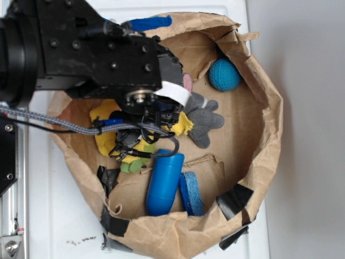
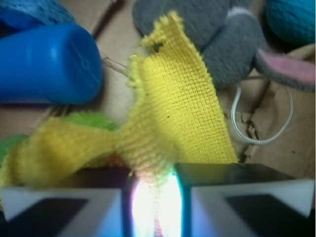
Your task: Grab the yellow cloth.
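The yellow cloth (image 2: 177, 118) is a bright woven square, bunched into a fold that runs down between the two fingers of my gripper (image 2: 154, 197). The jaws are closing on that fold, with bright glare between them. In the exterior view the cloth (image 1: 183, 124) lies in the middle of the brown paper nest, mostly hidden under my black arm, and the gripper (image 1: 143, 143) sits directly over it. One flap of the cloth reaches toward the grey plush mouse (image 2: 222, 34).
A brown paper bag wall (image 1: 264, 97) rings everything. Inside lie a blue cylinder (image 1: 163, 183), a blue ring (image 1: 190, 193), a teal ball (image 1: 224, 74), a green fuzzy piece (image 1: 132, 164) and the grey mouse (image 1: 205, 118). Black tape patches (image 1: 234, 200) sit on the rim.
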`<state>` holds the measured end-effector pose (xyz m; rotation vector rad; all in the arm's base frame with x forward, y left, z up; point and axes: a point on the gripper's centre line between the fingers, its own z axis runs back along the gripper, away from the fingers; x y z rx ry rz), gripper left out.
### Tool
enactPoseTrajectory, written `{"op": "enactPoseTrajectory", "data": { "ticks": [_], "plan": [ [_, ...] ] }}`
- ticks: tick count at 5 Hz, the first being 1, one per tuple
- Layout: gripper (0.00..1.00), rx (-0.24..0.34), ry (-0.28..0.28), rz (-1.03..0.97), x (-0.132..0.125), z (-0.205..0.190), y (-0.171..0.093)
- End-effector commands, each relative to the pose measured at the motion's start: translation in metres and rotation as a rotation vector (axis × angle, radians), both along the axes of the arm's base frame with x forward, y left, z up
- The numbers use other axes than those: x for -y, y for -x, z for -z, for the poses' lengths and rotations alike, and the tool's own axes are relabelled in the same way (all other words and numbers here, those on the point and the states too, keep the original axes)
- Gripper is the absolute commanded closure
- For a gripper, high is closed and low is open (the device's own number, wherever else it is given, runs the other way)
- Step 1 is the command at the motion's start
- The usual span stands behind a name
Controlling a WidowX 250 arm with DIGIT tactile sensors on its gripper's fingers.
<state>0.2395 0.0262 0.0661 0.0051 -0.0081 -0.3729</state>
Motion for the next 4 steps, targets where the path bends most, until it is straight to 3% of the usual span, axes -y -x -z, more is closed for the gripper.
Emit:
{"op": "enactPoseTrajectory", "data": {
  "ticks": [1, 3, 4],
  "plan": [
    [1.00, 0.056, 0.022, -0.041, 0.009, -0.043, -0.006],
    [1.00, 0.075, -0.045, -0.281, 0.009, -0.143, 0.002],
    [1.00, 0.069, -0.108, -0.306, 0.016, -0.159, 0.005]
  ]
}}
